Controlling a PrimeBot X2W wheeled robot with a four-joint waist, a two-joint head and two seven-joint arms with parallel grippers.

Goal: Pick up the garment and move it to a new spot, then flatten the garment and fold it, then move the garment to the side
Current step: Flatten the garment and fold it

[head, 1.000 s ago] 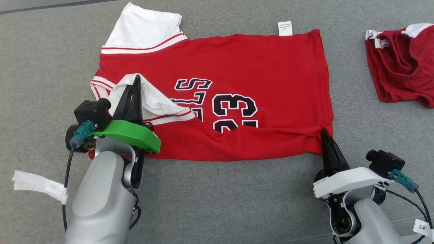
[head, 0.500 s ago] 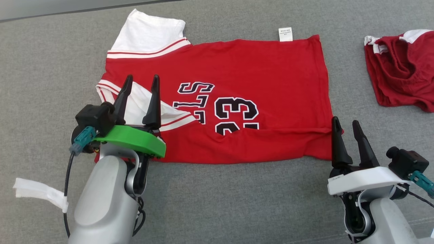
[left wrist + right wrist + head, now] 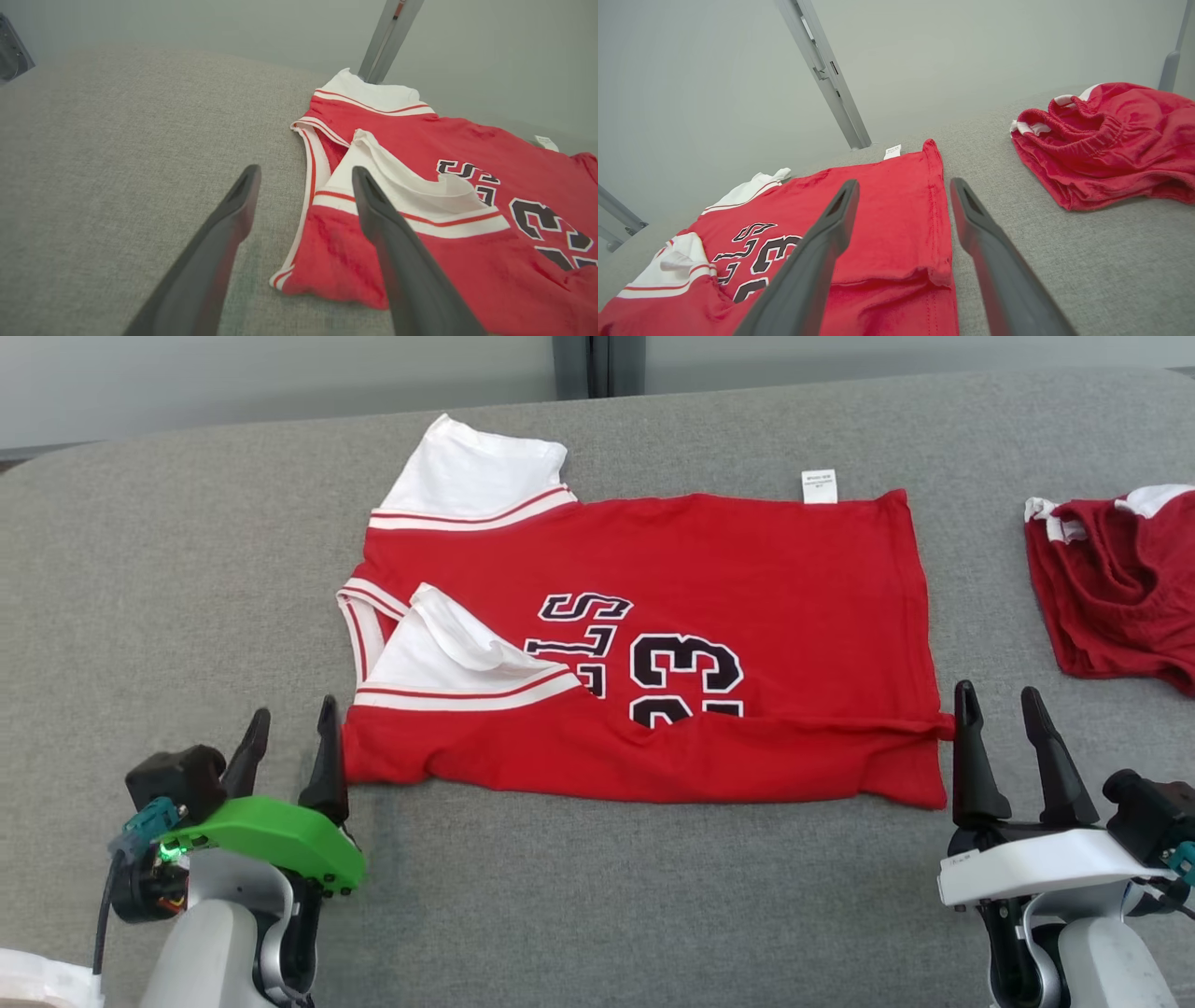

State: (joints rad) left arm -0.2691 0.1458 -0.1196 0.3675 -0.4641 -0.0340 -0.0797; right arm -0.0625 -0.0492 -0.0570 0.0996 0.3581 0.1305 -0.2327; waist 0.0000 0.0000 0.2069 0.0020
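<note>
The garment (image 3: 747,569) is soft red cloth, the table (image 3: 187,569) is rough grey fabric, and the fingers (image 3: 411,280) look smooth dark plastic.

Your head camera looks down on the garment (image 3: 653,569) ahead of both pairs of fingers (image 3: 971,756); your wrist cameras skim low along theirs, sharing it.

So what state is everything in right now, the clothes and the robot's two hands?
red T-shirt: lying on the grey surface, near edge folded up over the print, not held.
white sleeve: folded in onto the chest.
darker red garment: crumpled in a heap, untouched.
left hand: open, empty, by the shirt's near-left corner.
right hand: open, empty, by the shirt's near-right corner.
</note>
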